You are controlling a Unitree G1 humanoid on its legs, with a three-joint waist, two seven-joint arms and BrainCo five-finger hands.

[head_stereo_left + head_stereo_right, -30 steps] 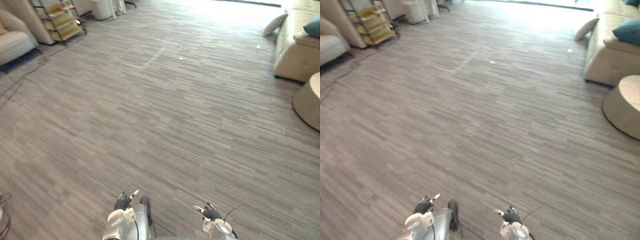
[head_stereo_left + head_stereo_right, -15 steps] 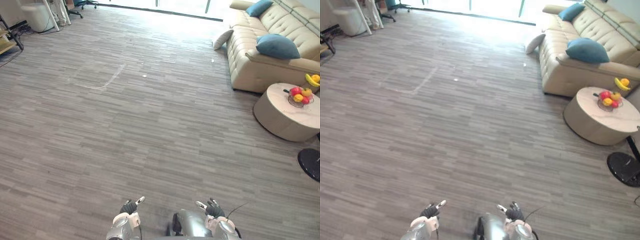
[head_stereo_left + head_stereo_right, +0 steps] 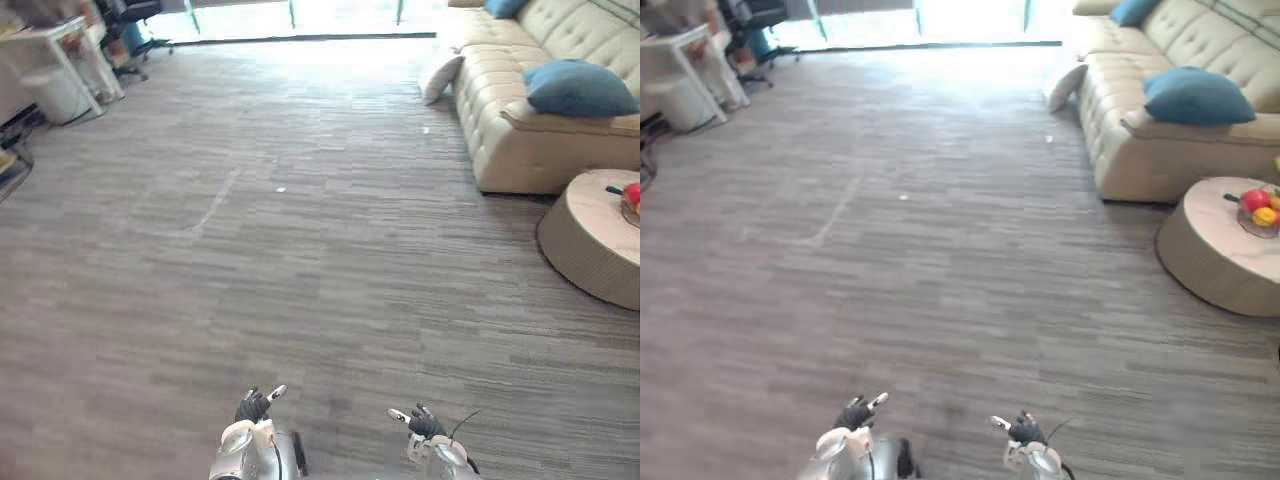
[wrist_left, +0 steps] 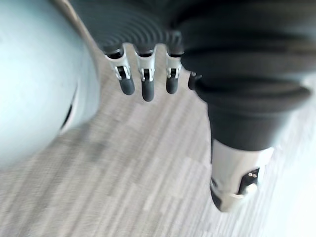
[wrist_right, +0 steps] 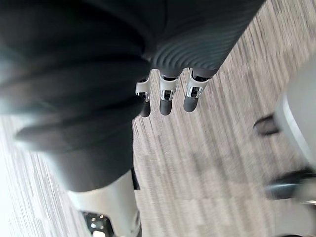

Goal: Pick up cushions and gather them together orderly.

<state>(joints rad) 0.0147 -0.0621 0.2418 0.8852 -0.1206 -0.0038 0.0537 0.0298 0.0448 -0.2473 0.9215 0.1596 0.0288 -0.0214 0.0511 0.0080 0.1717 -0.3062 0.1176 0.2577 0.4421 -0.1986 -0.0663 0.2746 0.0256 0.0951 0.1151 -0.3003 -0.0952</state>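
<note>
Near, 6 o'clock: left hand [image 3: 252, 406] and right hand [image 3: 423, 424], fingers straight and spread, holding nothing above the floor [image 3: 300, 250]. 3 o'clock: round table [image 3: 585, 250]. 2 o'clock: sofa [image 3: 520, 140] bearing a blue cushion [image 3: 580, 88]. 1 o'clock: pale cushion [image 3: 440, 78] against the sofa's side.

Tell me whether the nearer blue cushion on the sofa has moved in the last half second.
No. The blue cushion sits on the same near end of the beige sofa; the whole view shifted, so the camera moved.
</note>
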